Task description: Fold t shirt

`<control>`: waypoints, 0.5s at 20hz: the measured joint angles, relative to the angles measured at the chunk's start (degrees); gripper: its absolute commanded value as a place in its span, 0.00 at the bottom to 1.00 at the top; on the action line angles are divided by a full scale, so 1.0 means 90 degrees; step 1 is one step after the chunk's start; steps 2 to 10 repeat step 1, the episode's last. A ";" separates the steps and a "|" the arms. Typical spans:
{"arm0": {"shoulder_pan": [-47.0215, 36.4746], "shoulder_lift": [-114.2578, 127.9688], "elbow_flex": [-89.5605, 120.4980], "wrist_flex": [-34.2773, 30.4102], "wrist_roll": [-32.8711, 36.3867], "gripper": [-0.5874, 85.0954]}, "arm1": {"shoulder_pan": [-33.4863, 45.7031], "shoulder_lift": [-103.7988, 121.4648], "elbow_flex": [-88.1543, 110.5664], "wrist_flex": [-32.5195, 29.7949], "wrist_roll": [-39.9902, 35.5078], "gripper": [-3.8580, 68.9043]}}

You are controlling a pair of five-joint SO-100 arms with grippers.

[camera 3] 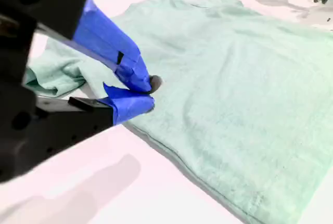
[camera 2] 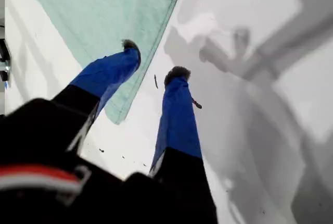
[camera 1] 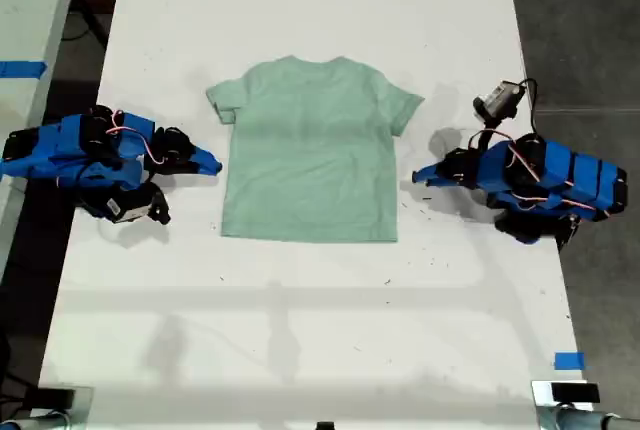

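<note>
on the white counter (camera 1: 300,330) the t shirt (camera 1: 312,150) lies flat between my grippers; my first gripper (camera 2: 155,73) fingers apart beside its hem corner, my second gripper (camera 3: 150,95) fingers together by its sleeve.

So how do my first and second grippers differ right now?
My first gripper is open, its jaws straddling the t shirt edge near a hem corner. My second gripper has its jaws together, by the rumpled sleeve. The first is on the exterior view's right, the second on its left. Both sit low at the shirt's sides.
</note>
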 measured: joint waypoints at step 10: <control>0.0000 0.0000 0.0000 0.0000 0.0000 0.01 | 0.0000 0.0000 0.0000 0.0000 0.0000 0.24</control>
